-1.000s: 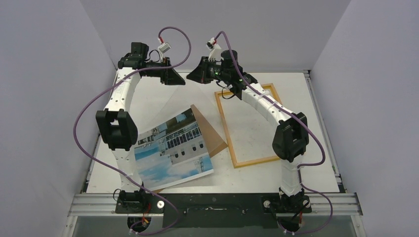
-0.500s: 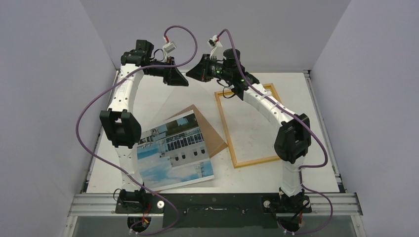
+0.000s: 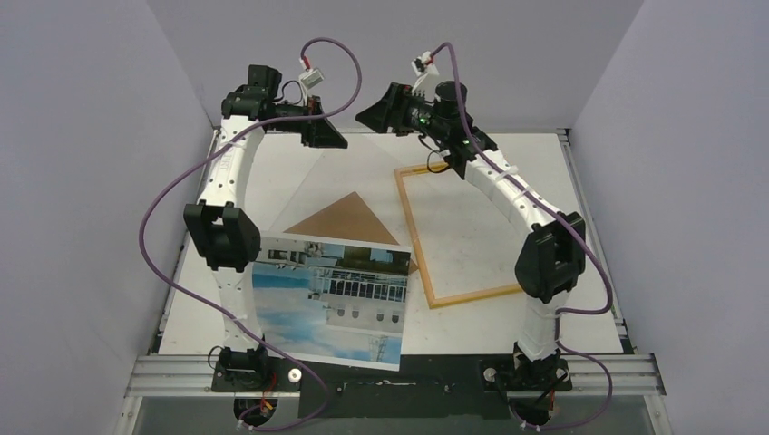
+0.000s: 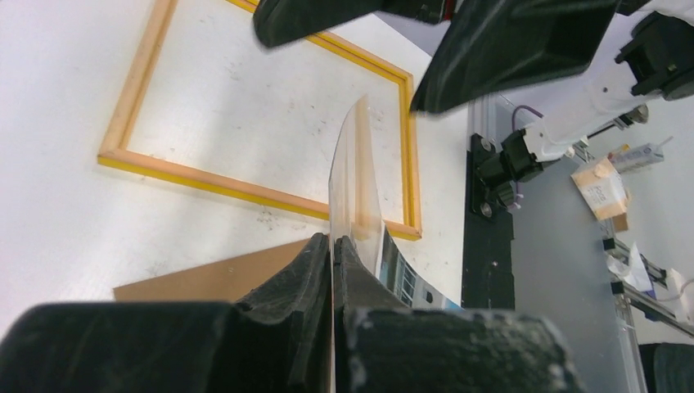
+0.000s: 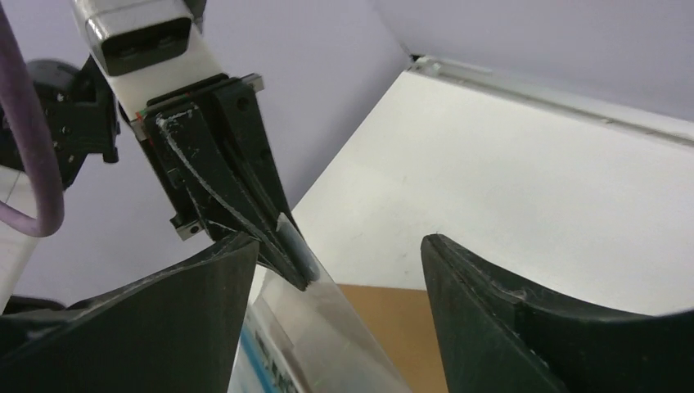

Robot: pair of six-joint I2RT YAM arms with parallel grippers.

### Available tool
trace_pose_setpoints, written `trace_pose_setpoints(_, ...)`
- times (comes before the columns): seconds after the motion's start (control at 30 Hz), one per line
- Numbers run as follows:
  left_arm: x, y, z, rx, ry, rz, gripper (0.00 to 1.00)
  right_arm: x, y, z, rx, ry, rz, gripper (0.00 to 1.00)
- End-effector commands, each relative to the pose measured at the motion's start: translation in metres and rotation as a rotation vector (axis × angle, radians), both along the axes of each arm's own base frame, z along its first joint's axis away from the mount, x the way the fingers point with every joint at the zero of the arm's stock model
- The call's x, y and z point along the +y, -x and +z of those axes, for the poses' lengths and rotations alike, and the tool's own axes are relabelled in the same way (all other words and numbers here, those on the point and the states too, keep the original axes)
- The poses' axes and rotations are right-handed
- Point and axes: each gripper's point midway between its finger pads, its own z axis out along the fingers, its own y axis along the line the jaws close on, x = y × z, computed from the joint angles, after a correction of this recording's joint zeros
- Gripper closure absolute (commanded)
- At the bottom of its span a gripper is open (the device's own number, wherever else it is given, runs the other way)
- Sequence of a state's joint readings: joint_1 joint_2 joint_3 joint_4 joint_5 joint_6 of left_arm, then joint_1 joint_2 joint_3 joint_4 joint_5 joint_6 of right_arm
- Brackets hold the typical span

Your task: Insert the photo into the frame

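My left gripper (image 3: 335, 140) (image 4: 334, 242) is shut on the corner of a clear sheet (image 5: 344, 327), high above the back of the table. Below the sheet hangs the photo (image 3: 331, 299) (image 4: 403, 280), a building under blue sky. It is lifted off the table and seems to cling to the sheet. My right gripper (image 3: 369, 115) (image 5: 340, 274) is open just right of the left one, and the sheet's top edge sags below its fingers untouched. The frame (image 3: 472, 294) (image 4: 213, 185) lies flat at the centre right, its wood-coloured side up.
A brown backing board (image 3: 340, 222) (image 4: 213, 277) (image 5: 405, 327) lies flat on the white table (image 3: 544, 181), just left of the frame and partly behind the photo. Grey walls close in left, right and back. A metal rail (image 3: 598, 367) runs along the front edge.
My right gripper has opened and drawn up and to the right. My left gripper has closed on the sheet's corner. The photo has swung up and forward, now squarer to the front.
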State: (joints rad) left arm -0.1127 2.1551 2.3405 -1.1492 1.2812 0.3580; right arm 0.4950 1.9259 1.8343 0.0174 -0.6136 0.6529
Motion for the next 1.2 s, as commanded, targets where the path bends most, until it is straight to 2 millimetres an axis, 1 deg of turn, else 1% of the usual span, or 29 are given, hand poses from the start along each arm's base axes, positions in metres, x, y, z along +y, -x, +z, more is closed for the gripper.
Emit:
trace_pose_setpoints(0.0, 0.006, -0.022, 0.044, -0.146, 0.02, 0.099, 1.0, -0.053, -0.007, 0.079, -0.177, -0.097, -0.172, 0.23)
trace_pose_setpoints(0.07, 0.015, -0.037, 0.051, -0.159, 0.01, 0.183, 1.0, -0.071, -0.013, 0.08, -0.173, -0.099, -0.236, 0.21)
trace_pose_setpoints(0.1, 0.021, -0.047, 0.054, -0.169, 0.005, 0.233, 1.0, -0.08, -0.014, 0.083, -0.175, -0.101, -0.267, 0.21)
trace_pose_setpoints(0.13, 0.029, -0.056, 0.056, -0.177, 0.001, 0.282, 1.0, -0.089, -0.015, 0.082, -0.167, -0.097, -0.298, 0.21)
trace_pose_setpoints(0.17, 0.037, -0.065, 0.058, -0.181, -0.01, 0.342, 1.0, -0.096, -0.018, 0.076, -0.155, -0.089, -0.332, 0.21)
trace_pose_setpoints(0.2, 0.045, -0.073, 0.061, -0.195, -0.021, 0.396, 1.0, -0.105, -0.016, 0.076, -0.152, -0.083, -0.363, 0.2)
trace_pose_setpoints(0.27, 0.058, -0.085, 0.068, -0.226, -0.038, 0.48, 1.0, -0.118, -0.015, 0.061, -0.121, -0.052, -0.419, 0.2)
trace_pose_setpoints(0.3, 0.065, -0.09, 0.071, -0.241, -0.046, 0.523, 1.0, -0.123, -0.012, 0.059, -0.119, -0.041, -0.434, 0.2)
trace_pose_setpoints(0.47, 0.099, -0.115, 0.095, -0.333, -0.095, 0.767, 1.0, -0.14, -0.001, 0.021, -0.049, 0.048, -0.494, 0.18)
trace_pose_setpoints(0.5, 0.105, -0.118, 0.102, -0.355, -0.098, 0.81, 1.0, -0.143, 0.002, 0.01, -0.022, 0.072, -0.499, 0.18)
trace_pose_setpoints(0.57, 0.122, -0.123, 0.113, -0.385, -0.119, 0.928, 1.0, -0.148, 0.008, -0.009, 0.018, 0.11, -0.513, 0.17)
trace_pose_setpoints(0.63, 0.144, -0.127, 0.126, -0.422, -0.146, 1.065, 1.0, -0.154, 0.015, -0.028, 0.056, 0.145, -0.529, 0.15)
trace_pose_setpoints(0.67, 0.155, -0.124, 0.134, -0.444, -0.156, 1.135, 1.0, -0.158, 0.018, -0.042, 0.084, 0.17, -0.538, 0.14)
trace_pose_setpoints(0.73, 0.181, -0.122, 0.15, -0.495, -0.176, 1.284, 1.0, -0.165, 0.024, -0.058, 0.111, 0.211, -0.553, 0.12)
trace_pose_setpoints(0.8, 0.193, -0.114, 0.167, -0.543, -0.168, 1.351, 1.0, -0.168, 0.029, -0.07, 0.132, 0.237, -0.552, 0.1)
trace_pose_setpoints(0.87, 0.198, -0.106, 0.186, -0.597, -0.15, 1.386, 1.0, -0.169, 0.031, -0.074, 0.134, 0.249, -0.546, 0.09)
trace_pose_setpoints(1.0, 0.19, -0.087, 0.226, -0.689, -0.059, 1.357, 1.0, -0.166, 0.03, -0.072, 0.127, 0.249, -0.529, 0.08)
trace_pose_setpoints(1.07, 0.178, -0.076, 0.245, -0.703, 0.001, 1.3, 1.0, -0.162, 0.029, -0.065, 0.111, 0.238, -0.511, 0.08)
trace_pose_setpoints(1.1, 0.173, -0.069, 0.258, -0.712, 0.026, 1.27, 1.0, -0.16, 0.027, -0.06, 0.1, 0.23, -0.506, 0.08)
trace_pose_setpoints(1.17, 0.161, -0.061, 0.269, -0.716, 0.054, 1.204, 1.0, -0.154, 0.025, -0.048, 0.074, 0.202, -0.483, 0.08)
